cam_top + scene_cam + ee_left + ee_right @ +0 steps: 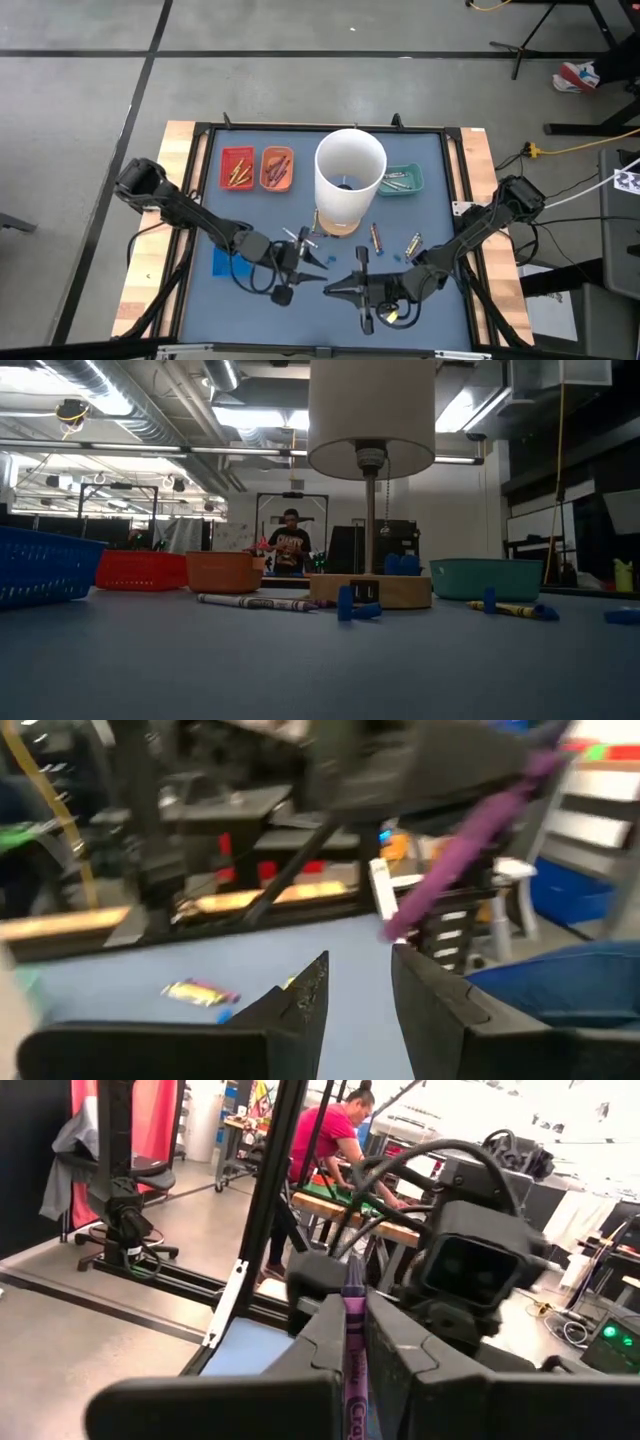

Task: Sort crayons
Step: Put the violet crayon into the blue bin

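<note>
The bench (250, 200) has a blue-grey top inside a dark frame, and the biggest thing on it is a tall white cylinder (350, 180) standing on a small wooden block (370, 590) near the middle. Along the far edge sit small trays: a red tray (237, 168) and an orange tray (277, 168) side by side on the cylinder's left, each with crayons in it, and a teal tray (402, 180) on its right, also with a few sticks inside; a blue tray (35, 565) shows at the near left in the low view. Both dark arms reach in toward the near middle of the bench. The right tool (356, 1330) is closed on a purple crayon (353, 1340), which stands upright between its fingers (the wrapper runs down out of sight). The left tool (355, 985) is just beside it, its fingers parted with nothing between them, and the same purple crayon shows slanted ahead of it. Loose crayons (376, 237) lie on the bench just right of the block, another lies near them toward the right arm, and one grey crayon (255, 601) lies left of the block in the low view. A person (325, 1150) in a red top stands in the room beyond.
</note>
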`<state>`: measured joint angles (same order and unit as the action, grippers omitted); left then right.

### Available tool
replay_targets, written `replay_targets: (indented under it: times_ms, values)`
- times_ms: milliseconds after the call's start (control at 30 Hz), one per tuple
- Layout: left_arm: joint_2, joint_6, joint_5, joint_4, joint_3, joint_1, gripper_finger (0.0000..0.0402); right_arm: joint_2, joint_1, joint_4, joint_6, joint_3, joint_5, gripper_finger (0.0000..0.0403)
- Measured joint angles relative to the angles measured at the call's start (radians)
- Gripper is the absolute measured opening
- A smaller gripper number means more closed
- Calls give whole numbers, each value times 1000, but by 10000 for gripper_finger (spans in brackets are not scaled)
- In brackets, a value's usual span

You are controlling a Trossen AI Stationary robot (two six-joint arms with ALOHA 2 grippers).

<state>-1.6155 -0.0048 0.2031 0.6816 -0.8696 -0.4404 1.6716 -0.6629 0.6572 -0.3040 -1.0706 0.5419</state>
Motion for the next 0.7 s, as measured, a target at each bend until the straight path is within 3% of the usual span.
replay_targets:
  times_ms: [133, 700]
  values:
    - [-15, 19, -69, 53, 0, -1, 96, 0, 14, 0, 1, 0, -2, 21]
    - [-15, 19, -66, 143, 0, -1, 96, 0, 85, 0, 13, 0, -91, 21]
